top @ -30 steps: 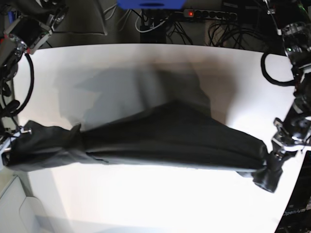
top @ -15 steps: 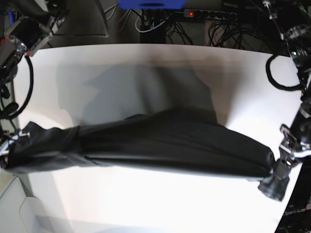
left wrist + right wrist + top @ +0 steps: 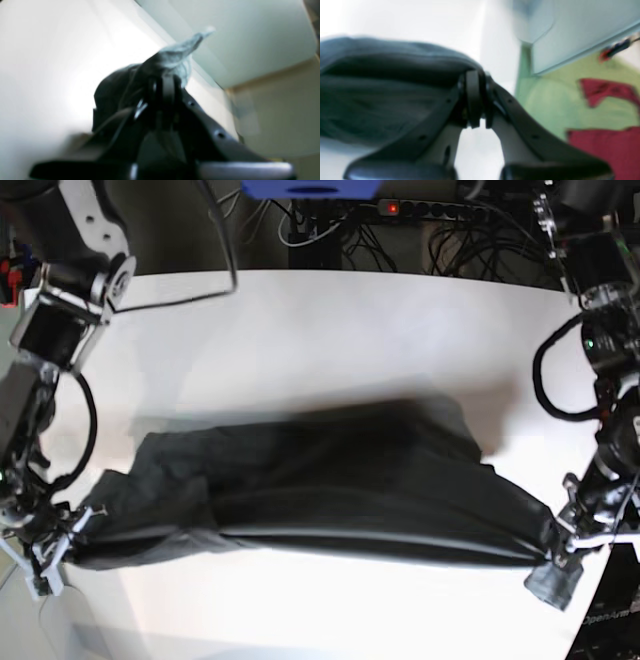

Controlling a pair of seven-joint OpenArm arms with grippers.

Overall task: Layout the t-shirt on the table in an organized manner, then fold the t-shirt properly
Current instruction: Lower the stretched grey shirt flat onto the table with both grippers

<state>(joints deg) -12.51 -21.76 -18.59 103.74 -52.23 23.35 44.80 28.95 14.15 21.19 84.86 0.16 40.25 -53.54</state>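
Since the last look I've carried the t-shirt (image 3: 330, 490) a little lower and brought its ends slightly closer together, its upper edge now flatter. My left claw (image 3: 560, 542) is clamped on the shirt's end just past it, at the desk (image 3: 300, 330) edge. My right claw (image 3: 62, 540) pinches the opposite end. The shirt stretches between both claws, sagging onto the desk below.
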